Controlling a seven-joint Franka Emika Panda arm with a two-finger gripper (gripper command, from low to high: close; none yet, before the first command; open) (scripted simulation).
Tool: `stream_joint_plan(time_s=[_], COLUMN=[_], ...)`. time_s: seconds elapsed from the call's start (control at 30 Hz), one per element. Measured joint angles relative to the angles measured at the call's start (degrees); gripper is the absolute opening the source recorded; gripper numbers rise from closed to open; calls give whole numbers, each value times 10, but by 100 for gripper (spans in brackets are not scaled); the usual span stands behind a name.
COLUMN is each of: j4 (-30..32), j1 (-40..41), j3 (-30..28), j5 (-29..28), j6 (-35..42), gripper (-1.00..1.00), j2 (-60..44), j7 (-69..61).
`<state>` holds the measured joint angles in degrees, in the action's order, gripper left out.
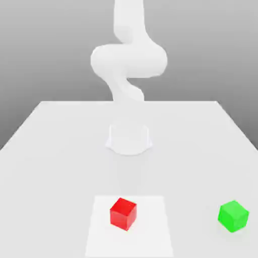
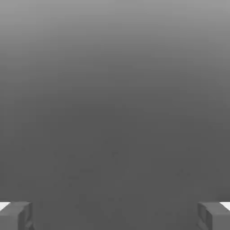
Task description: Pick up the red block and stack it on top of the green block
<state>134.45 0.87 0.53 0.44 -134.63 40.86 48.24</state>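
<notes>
The red block (image 1: 123,213) sits on the white table (image 1: 55,151) near its front edge, about midway across, turned slightly. The green block (image 1: 233,215) rests on the table at the exterior view's right, about level with the red one and well apart from it. My white arm (image 1: 128,60) rises from its round base (image 1: 129,138) farther back and bends high above the table. In the hand view my gripper (image 2: 115,216) is open: its two grey fingertips (image 2: 16,215) stand far apart, with only plain grey background between them.
A paler square patch (image 1: 151,232) on the tabletop lies under the red block. The table's side edges run back toward the base, and bare surface separates the two blocks.
</notes>
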Motion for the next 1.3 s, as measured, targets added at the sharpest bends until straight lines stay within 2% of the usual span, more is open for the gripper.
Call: stream_joint_plan(time_s=[0.63,0.87,0.9,1.13,1.3], j4=[210,208,206,206,220], j1=[48,37,36,37,44], j3=[32,15,13,14,25], j5=[-5,-30,-32,-33,-15], j6=[-228,-343,-354,-353,-276], gripper=[0,0,-100,-100,-100], j2=[-401,-546,-558,-557,-466], j7=[222,255,256,257,245])
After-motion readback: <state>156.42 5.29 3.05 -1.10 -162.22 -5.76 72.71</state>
